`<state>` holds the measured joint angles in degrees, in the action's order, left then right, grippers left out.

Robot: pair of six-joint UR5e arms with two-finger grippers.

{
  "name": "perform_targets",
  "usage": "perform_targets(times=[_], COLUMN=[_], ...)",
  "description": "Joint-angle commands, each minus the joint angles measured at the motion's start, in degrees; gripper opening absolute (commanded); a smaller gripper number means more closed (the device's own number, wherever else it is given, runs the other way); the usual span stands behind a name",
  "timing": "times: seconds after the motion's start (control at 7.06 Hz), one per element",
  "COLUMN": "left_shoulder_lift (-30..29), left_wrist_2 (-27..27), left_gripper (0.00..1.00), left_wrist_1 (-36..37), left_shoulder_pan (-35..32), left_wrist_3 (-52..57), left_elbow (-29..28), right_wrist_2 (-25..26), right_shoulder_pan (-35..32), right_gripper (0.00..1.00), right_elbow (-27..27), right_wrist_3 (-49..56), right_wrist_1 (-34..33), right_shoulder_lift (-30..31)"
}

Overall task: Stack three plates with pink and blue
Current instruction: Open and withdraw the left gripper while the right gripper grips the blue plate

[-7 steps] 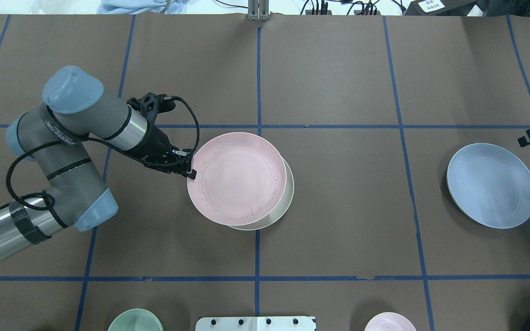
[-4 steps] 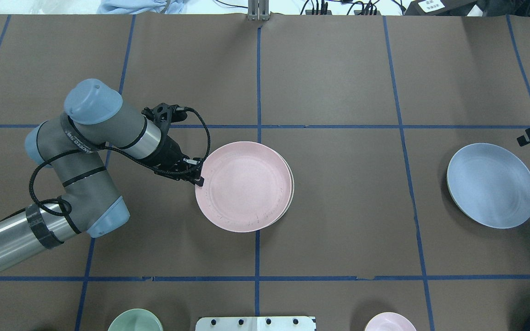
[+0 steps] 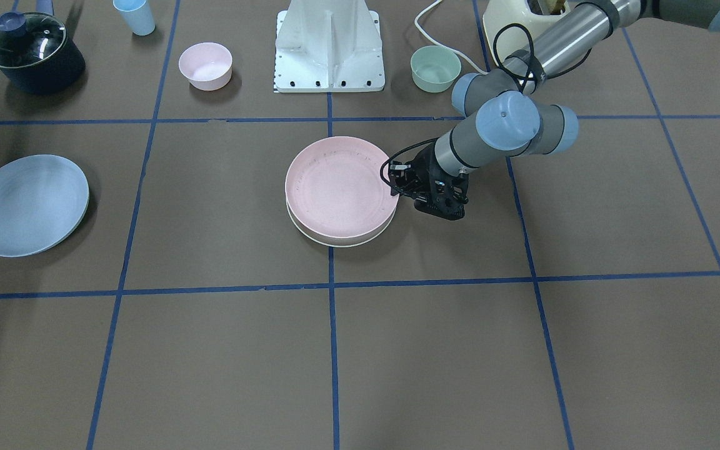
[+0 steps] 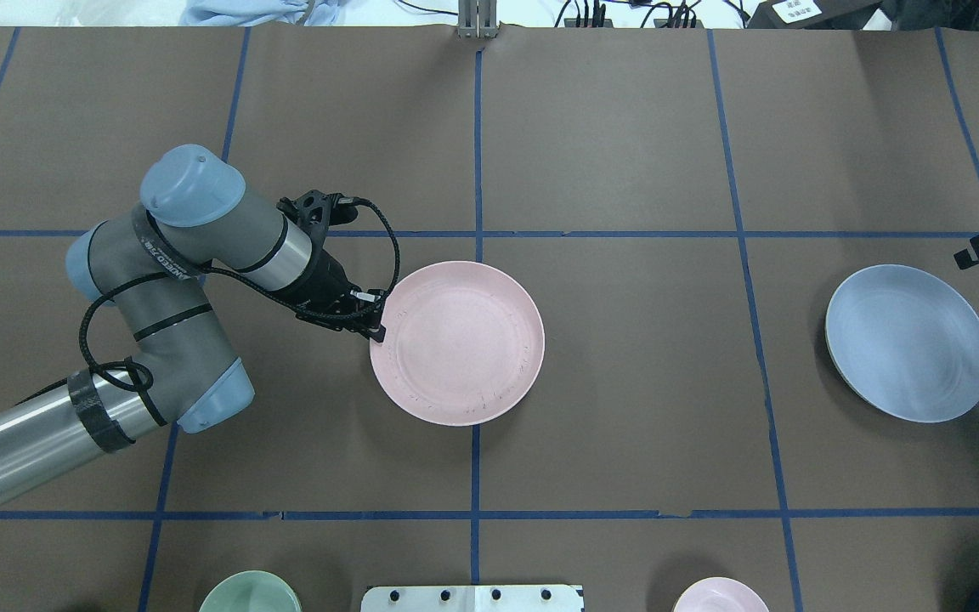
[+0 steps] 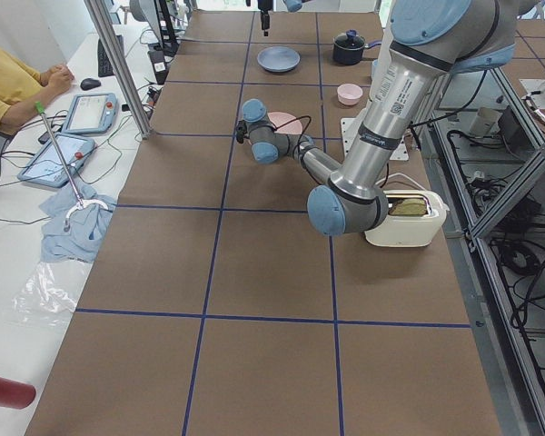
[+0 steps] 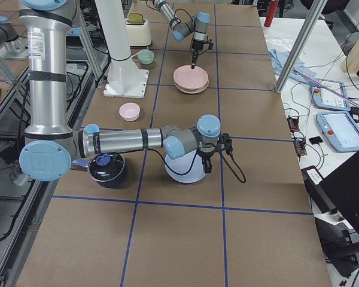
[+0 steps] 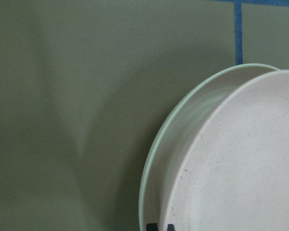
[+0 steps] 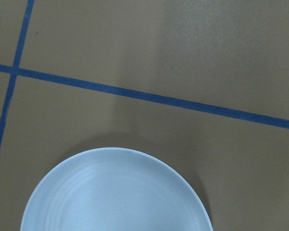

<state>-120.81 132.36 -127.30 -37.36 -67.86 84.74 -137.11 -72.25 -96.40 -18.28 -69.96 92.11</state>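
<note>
The pale pink plate (image 4: 457, 342) lies right over the cream-white plate (image 3: 335, 240), which shows only as a rim under it in the front view and is hidden from overhead. My left gripper (image 4: 377, 330) is shut on the pink plate's left rim; it also shows in the front view (image 3: 395, 187). In the left wrist view the pink plate (image 7: 241, 168) sits inside the cream rim (image 7: 183, 125). The light blue plate (image 4: 908, 342) lies alone at the right. My right gripper (image 6: 206, 164) hovers at its far edge; I cannot tell whether it is open.
A green bowl (image 3: 435, 69), a small pink bowl (image 3: 205, 65), a light blue cup (image 3: 134, 15), a lidded dark pot (image 3: 32, 50) and a toaster (image 3: 516, 19) stand along the robot's side, around the white base (image 3: 330, 47).
My left gripper has carried the pink plate to the right, until it covers the cream-white plate. The blue plate and the right gripper have not moved.
</note>
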Motion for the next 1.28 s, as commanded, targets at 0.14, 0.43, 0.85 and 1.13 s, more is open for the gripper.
perform_targets(times=[0.14,0.43,0.85,1.13], left_shoulder_lift=[-0.30,-0.39,-0.39,2.05], left_wrist_2=[-0.09,-1.65,-2.20,-1.59], left_gripper=[0.00,0.60,0.88,0.88], left_wrist_1=[0.04,0.13,0.13,0.74], left_shoulder_pan=[0.00,0.00,-0.52,-4.11], left_wrist_3=[0.18,-0.26,-1.49,-1.75], left_elbow=[-0.10,-0.10,1.46,7.68], right_wrist_2=[0.00,-0.09,-0.09,0.44], right_shoulder_pan=[0.00,0.00,0.00,1.41], right_gripper=[1.00,1.00,1.00,1.00], right_elbow=[-0.02,-0.02,-0.11,2.25], right_wrist_3=[0.00,0.00,-0.09,0.00], right_wrist_1=[0.00,0.00,0.00,0.00], right_shoulder_lift=[0.00,0.00,0.09,0.96])
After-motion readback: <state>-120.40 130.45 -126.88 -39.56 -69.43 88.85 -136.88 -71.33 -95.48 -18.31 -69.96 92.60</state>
